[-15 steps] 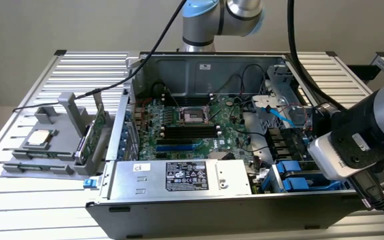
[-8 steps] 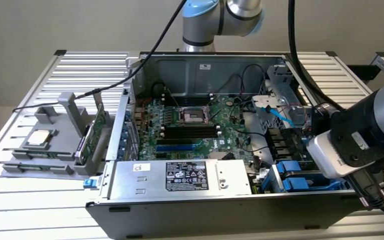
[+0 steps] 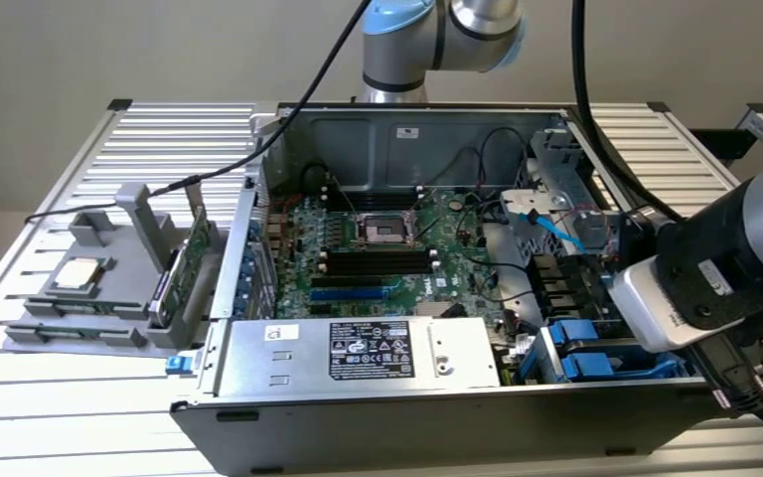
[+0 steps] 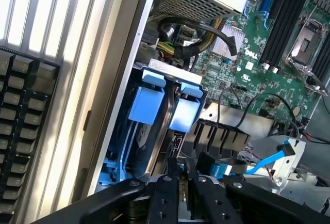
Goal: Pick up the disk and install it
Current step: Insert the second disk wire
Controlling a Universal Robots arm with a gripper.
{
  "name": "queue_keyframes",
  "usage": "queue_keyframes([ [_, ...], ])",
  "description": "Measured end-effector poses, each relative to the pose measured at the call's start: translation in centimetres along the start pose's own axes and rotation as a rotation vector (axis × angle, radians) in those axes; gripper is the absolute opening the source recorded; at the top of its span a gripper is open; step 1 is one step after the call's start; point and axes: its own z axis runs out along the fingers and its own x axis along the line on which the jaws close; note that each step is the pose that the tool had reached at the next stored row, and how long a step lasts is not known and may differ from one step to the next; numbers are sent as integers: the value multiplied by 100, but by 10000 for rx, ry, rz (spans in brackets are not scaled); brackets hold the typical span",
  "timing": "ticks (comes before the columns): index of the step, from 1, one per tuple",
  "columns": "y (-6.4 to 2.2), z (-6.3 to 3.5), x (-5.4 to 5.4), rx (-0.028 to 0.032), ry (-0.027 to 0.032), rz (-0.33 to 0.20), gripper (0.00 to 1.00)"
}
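While the open computer case [image 3: 395, 298] sits on a slatted metal counter [image 3: 76, 397], the robot arm's pincer [image 4: 181, 175] hangs over the case's drive bay at the exterior view's right. Its black fingers [image 4: 166, 193] stand nearly together, closed on something thin held between them. Just beyond the fingertips, the disk [image 4: 154, 131] stands on edge in the bay, framed by its blue carrier tabs [image 4: 146, 102]. A green motherboard [image 3: 369, 248] fills the case floor, and a grey power supply [image 3: 355, 353] lies along the front wall.
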Motion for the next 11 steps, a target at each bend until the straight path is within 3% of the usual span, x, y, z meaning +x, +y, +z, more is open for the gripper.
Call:
queue_keyframes([
  [11,-2,-12,-3,-33,68,625,16],
])
